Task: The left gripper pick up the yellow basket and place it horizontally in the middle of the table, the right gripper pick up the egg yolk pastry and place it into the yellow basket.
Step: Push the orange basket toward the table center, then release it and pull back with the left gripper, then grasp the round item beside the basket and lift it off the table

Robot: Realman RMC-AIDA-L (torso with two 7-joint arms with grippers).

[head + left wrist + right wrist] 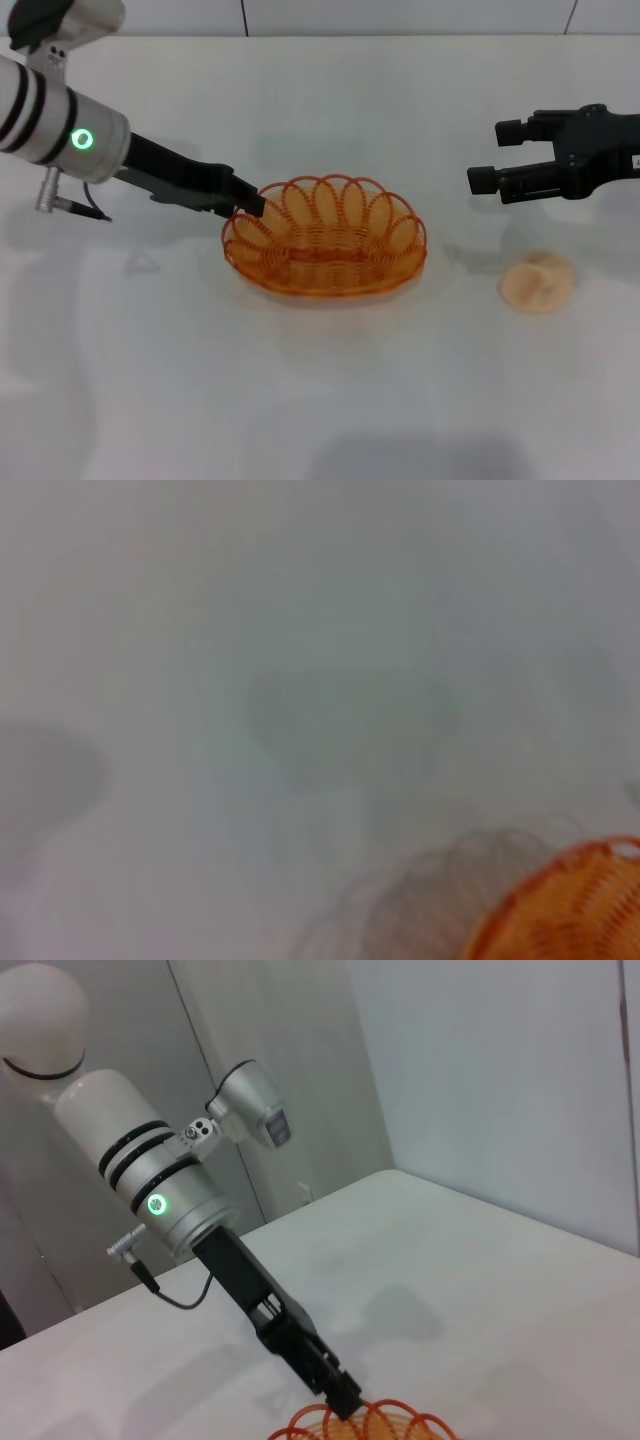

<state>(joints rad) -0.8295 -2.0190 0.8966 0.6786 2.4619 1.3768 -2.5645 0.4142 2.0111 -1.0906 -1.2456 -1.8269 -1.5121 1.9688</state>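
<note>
The yellow basket [325, 237] rests flat on the white table [320, 400], near its middle. My left gripper [247, 203] reaches in from the left, its fingers opening at the basket's left rim. The right wrist view shows the same, with the left gripper [338, 1392] at the basket rim [400, 1428]. A part of the basket [575, 910] shows in the left wrist view. The egg yolk pastry [538, 281] lies on the table to the right of the basket. My right gripper [497, 155] is open and empty, held above the table behind the pastry.
A pale wall runs along the table's far edge [320, 36]. Bare tabletop lies in front of the basket and between the basket and the pastry.
</note>
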